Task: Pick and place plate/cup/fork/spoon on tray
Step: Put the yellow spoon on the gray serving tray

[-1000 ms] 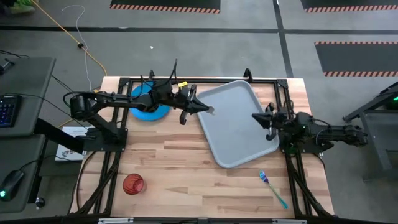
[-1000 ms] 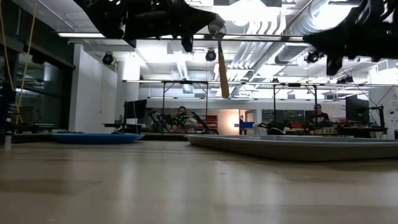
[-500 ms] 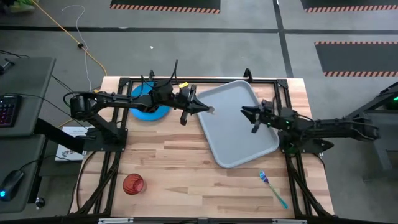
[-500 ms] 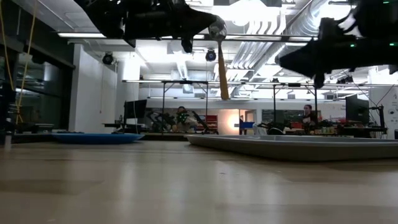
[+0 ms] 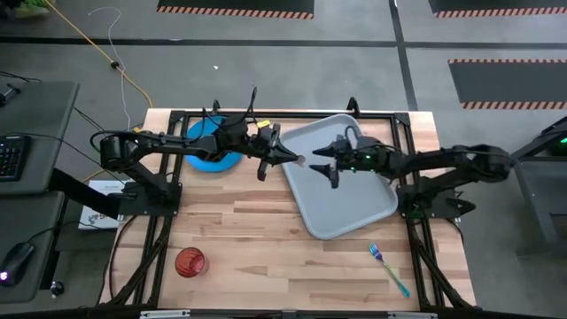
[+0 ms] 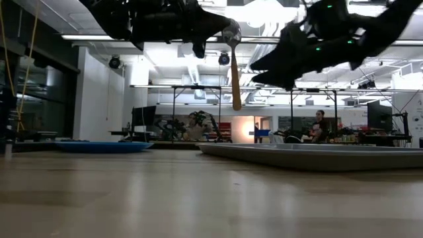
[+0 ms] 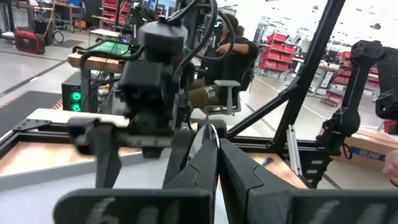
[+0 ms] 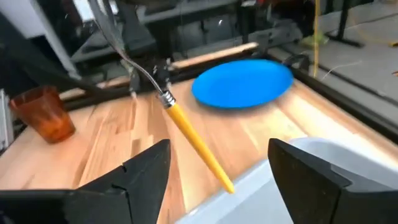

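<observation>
My left gripper is shut on the spoon above the left rim of the pale tray. The orange handle hangs straight down. My right gripper is open over the tray, close to the spoon. In the right wrist view its fingers stand apart on either side of the handle's lower end, touching nothing. The blue plate lies flat at the far left, partly under my left arm. The red-orange cup stands near the front left. The blue fork lies at the front right. My left gripper pinches the spoon's silvery bowl end between its two fingers. The fingers are level and point toward the table's right. The spoon hangs below them, upright, handle down, clear of the tray and table.
A dark metal frame runs around the table's far and side edges. Bare wood lies between the cup and the fork along the front. People and shelving show in the room beyond the table.
My right gripper has moved toward the table's left, from the tray's right rim across the tray to just beside the hanging spoon, opening on the way. My left gripper and the spoon have kept still.
</observation>
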